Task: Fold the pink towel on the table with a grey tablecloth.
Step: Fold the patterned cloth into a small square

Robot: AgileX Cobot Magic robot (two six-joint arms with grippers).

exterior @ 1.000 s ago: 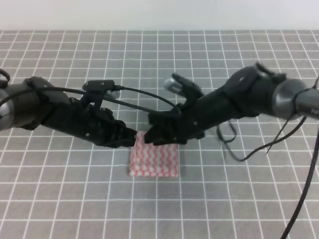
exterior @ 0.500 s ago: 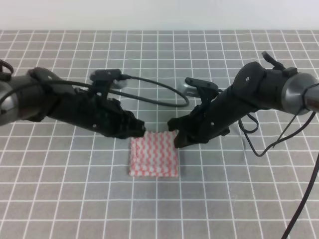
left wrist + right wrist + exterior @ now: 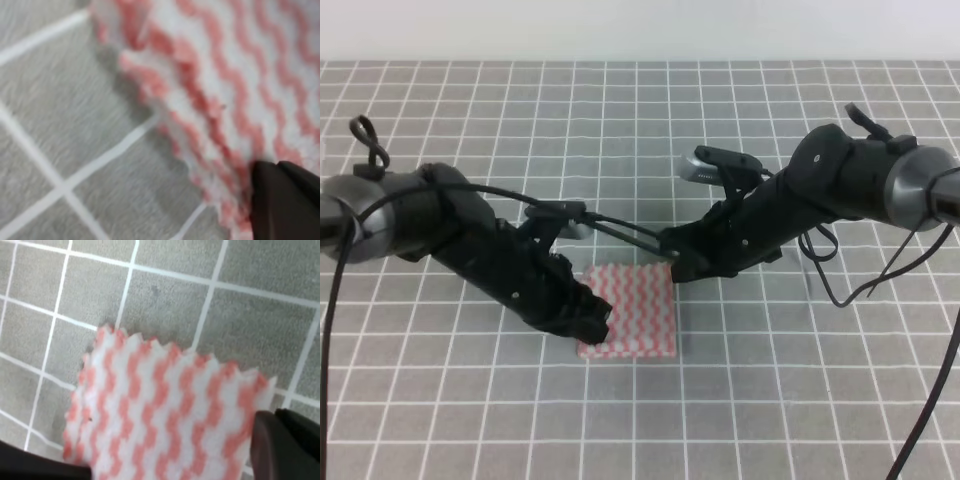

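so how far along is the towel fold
Partly done, it seems: the pink towel lies as a small, compact rectangle on the grey tablecloth, and the left wrist view shows stacked layers at its edge. In hand: the left hand sits at its near-left edge, the right hand at its far-right corner. Left: possibly another fold, then release.

close overhead look from my right wrist camera: the pink towel (image 3: 160, 410) lies flat on the table with a grey tablecloth (image 3: 165, 305), its zigzag top edge crossing white grid lines. a dark fingertip (image 3: 282, 445) of my right gripper sits at the towel's lower right corner. another dark shape (image 3: 35, 465) fills the bottom left.
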